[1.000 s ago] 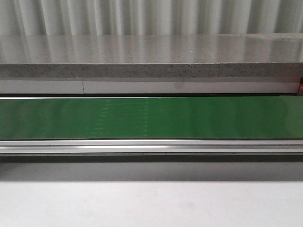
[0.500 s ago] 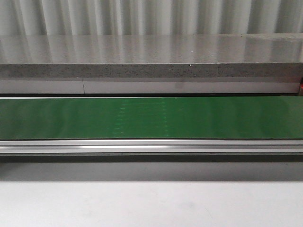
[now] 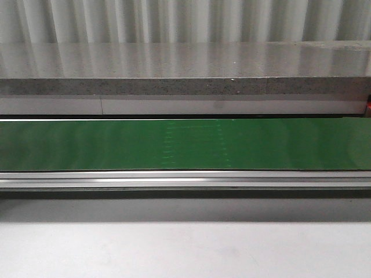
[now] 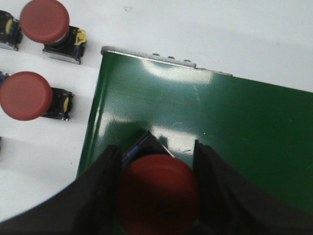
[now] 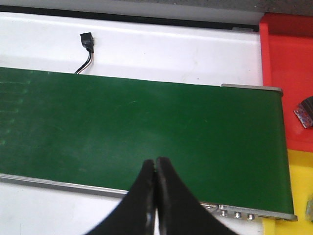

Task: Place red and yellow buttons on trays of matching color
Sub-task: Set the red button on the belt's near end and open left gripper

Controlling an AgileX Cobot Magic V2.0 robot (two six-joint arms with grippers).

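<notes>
Left side: two spare red buttons (image 4: 28, 95) lie on the white table (image 4: 254, 34) just beside the end of the green conveyor belt (image 4: 234, 122); the left gripper (image 4: 157, 188) pinches a third red button (image 4: 157, 196) between its jaws, held over the belt's end, contact with the belt not determinable

Centre: in the front view a faint pale patch on the belt (image 3: 194, 145) sits further right than in the two earlier frames; judgement: the belt is running left to right, so a button released here should be carried toward the trays

Right side: the right gripper (image 5: 155, 169) has its fingers pressed together, holding nothing, above the belt's near edge; the red tray (image 5: 283, 83) and yellow tray (image 5: 298, 191) adjoin the belt's far end; a dark object, apparently a button, is partly visible on the red one; task judged at an early stage
</notes>
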